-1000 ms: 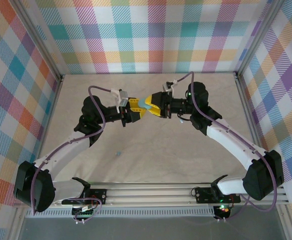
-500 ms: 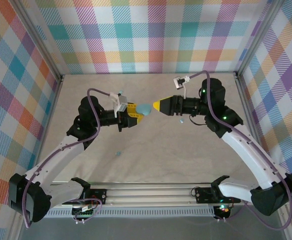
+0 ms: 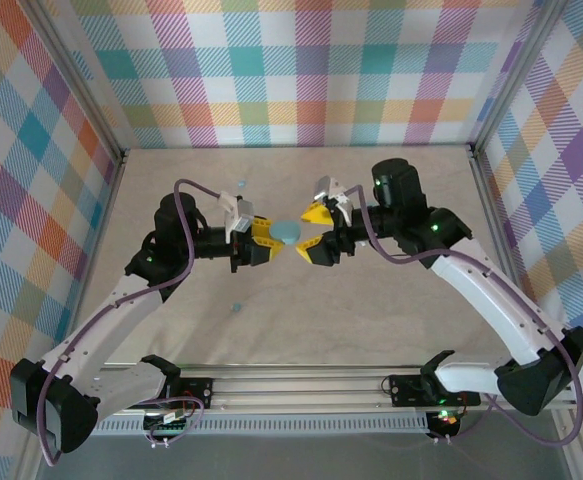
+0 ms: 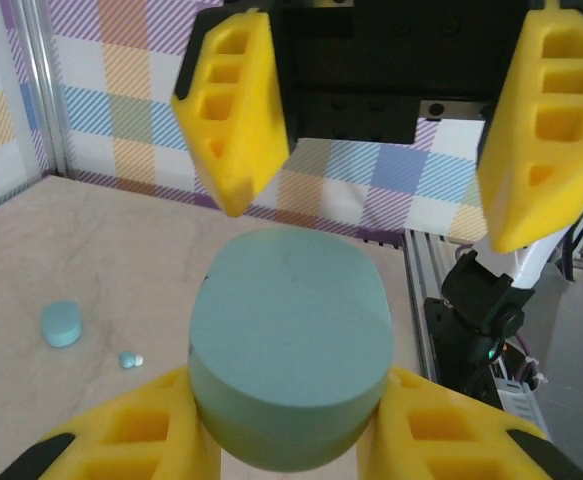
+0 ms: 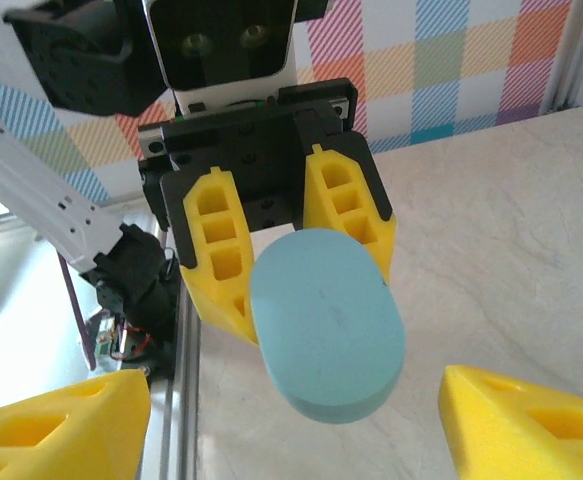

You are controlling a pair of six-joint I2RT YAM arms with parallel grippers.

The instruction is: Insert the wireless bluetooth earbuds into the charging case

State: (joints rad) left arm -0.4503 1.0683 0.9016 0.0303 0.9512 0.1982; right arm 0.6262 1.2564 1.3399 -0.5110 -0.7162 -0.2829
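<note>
The charging case (image 3: 289, 232) is a light-blue oval, closed, held above the table's middle. My left gripper (image 3: 271, 238) is shut on it; in the left wrist view the case (image 4: 291, 340) sits between my yellow fingers (image 4: 141, 440). My right gripper (image 3: 312, 232) faces it, open, with one finger on each side of the case's free end and not touching. The right wrist view shows the case (image 5: 326, 325) ahead of my right gripper (image 5: 296, 390). One tiny pale-blue earbud (image 3: 236, 306) lies on the table near the front, and another earbud (image 4: 131, 358) lies to the right.
A small light-blue round piece (image 4: 61, 323) rests on the table beside that earbud. Another tiny pale-blue bit (image 3: 239, 184) lies near the back. Plaid walls enclose the table on three sides, and the metal rail (image 3: 311, 385) with the arm bases runs along the front.
My right gripper, drawn back to the right half a second ago, has returned to the case and opened wider around its end. The left gripper has kept its hold.
</note>
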